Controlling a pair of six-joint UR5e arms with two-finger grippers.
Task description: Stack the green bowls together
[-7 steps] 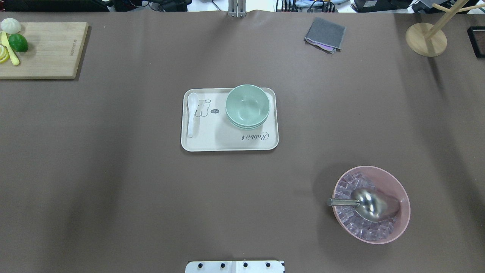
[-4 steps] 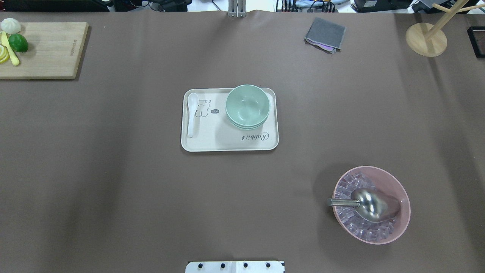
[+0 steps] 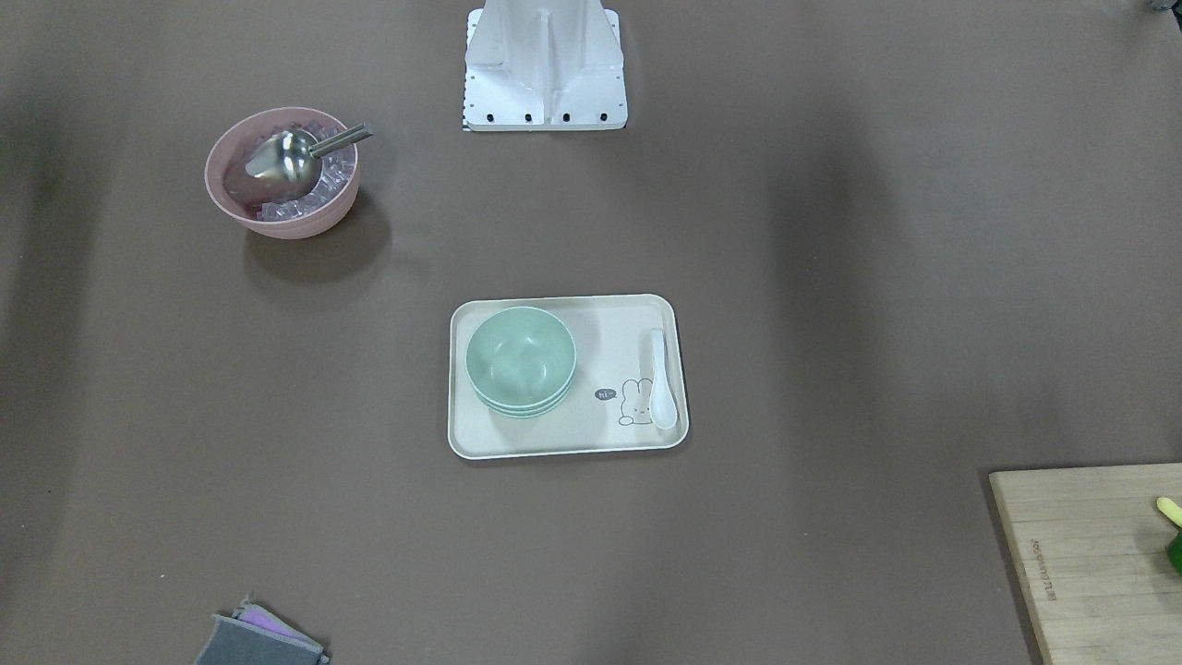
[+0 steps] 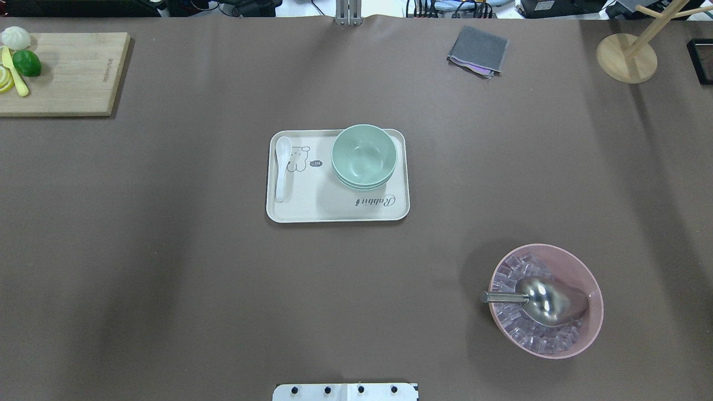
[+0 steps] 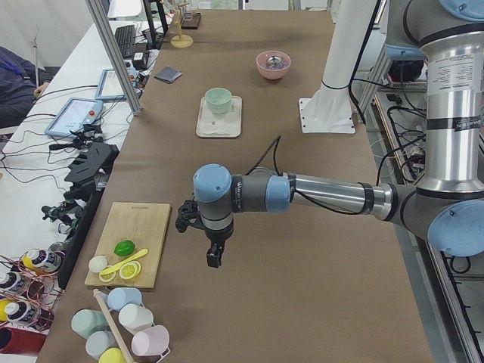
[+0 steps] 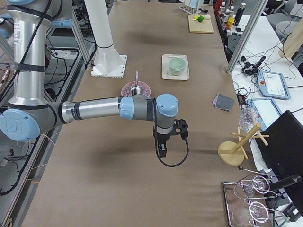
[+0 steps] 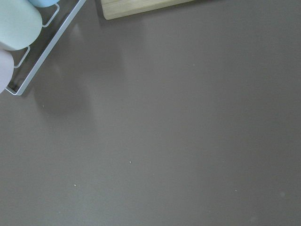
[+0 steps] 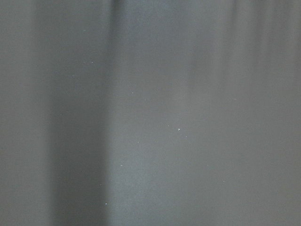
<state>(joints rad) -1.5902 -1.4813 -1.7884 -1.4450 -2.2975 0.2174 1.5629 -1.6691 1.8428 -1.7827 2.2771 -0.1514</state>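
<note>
The green bowls (image 4: 364,156) are nested in one stack, upright, on the cream tray (image 4: 334,209). The stack also shows in the front-facing view (image 3: 520,360), the left view (image 5: 218,98) and the right view (image 6: 176,65). My left gripper (image 5: 215,257) hangs above bare table far from the tray, near the cutting board. My right gripper (image 6: 162,152) hangs above bare table at the other end. Both grippers show only in the side views, so I cannot tell whether they are open or shut. The right wrist view shows only brown table; the left one also shows cups in the rack and a corner of the cutting board.
A white spoon (image 4: 282,167) lies on the tray. A pink bowl (image 4: 579,262) holds ice cubes and a metal scoop (image 4: 535,298). A cutting board (image 4: 72,75) with fruit, a grey cloth (image 4: 478,51) and a wooden stand (image 4: 626,58) sit along the far edge. Cups (image 5: 125,329) stand in a rack.
</note>
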